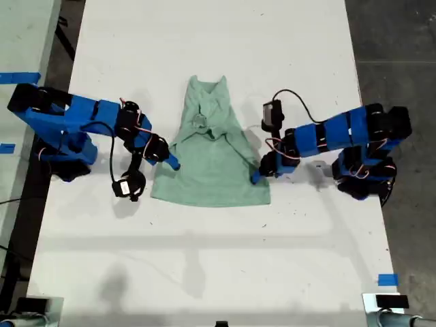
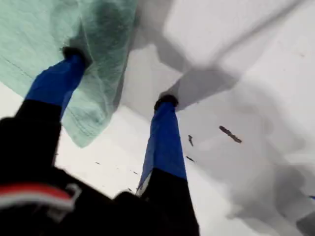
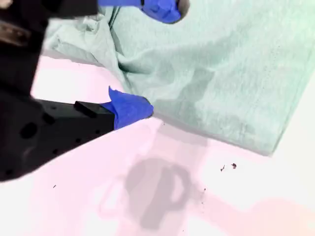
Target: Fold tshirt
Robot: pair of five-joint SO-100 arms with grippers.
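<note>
On the white bench (image 1: pixel 218 259), the mint-green tshirt (image 1: pixel 211 163) lies partly gathered, narrow at the collar end and wider at the hem. At its edge on the exterior view's right, my first claw (image 1: pixel 257 176) (image 2: pixel 120 77) stands open, one finger on cloth, the other on bare bench. At the opposite edge, my second claw (image 1: pixel 170 162) (image 3: pixel 147 59) is open too, straddling the cloth's border.

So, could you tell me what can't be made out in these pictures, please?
- Pale mint-green cloth tshirt: sleeves hidden by bunched folds, exterior view.
- My first gripper: one fingertip sunk into cloth, first wrist view.
- Dark specks on white table: too small, second wrist view.
</note>
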